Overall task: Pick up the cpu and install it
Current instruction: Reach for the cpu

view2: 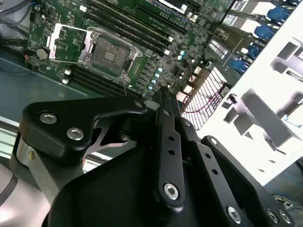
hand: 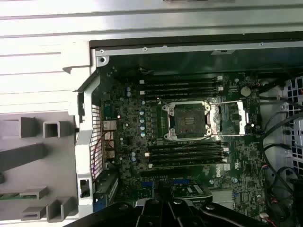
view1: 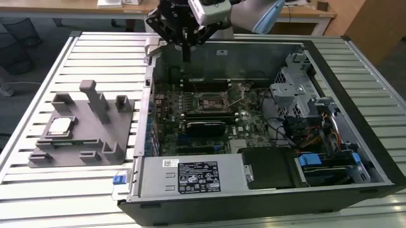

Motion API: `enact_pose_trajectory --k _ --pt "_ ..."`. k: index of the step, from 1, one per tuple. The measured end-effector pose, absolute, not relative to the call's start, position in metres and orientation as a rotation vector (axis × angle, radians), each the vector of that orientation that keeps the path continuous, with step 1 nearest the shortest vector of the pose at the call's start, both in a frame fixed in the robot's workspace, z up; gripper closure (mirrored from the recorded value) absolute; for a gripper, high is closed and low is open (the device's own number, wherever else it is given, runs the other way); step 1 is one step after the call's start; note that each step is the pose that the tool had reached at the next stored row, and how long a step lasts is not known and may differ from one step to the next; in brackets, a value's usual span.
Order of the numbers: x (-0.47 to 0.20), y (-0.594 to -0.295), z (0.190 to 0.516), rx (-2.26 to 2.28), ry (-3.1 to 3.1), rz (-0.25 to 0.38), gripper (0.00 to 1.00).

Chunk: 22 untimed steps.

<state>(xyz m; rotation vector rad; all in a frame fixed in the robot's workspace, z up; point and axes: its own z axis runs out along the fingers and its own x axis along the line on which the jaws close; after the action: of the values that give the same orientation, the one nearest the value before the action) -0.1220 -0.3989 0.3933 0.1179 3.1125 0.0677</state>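
Pale silver cpu point(view1: 60, 126) lies on the grey fixture point(view1: 89, 138) at the exterior view's left, on the table point(view1: 63, 190). Right of it, inside the case point(view1: 254, 54), the socket point(view1: 209, 101) lies open. The end effector point(view1: 185, 58) hangs over the case's far wall, narrow and holding nothing.

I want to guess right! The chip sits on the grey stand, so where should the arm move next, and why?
Probably sideways toward the grey fixture: the cpu lies there untouched, while the gripper hangs over the computer case, far from it.
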Motion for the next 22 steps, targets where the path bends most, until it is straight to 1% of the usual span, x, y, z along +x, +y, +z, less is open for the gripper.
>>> enact_pose_trajectory --k 22 --pt "-0.133 -0.399 0.393 0.118 3.112 0.068 0.89"
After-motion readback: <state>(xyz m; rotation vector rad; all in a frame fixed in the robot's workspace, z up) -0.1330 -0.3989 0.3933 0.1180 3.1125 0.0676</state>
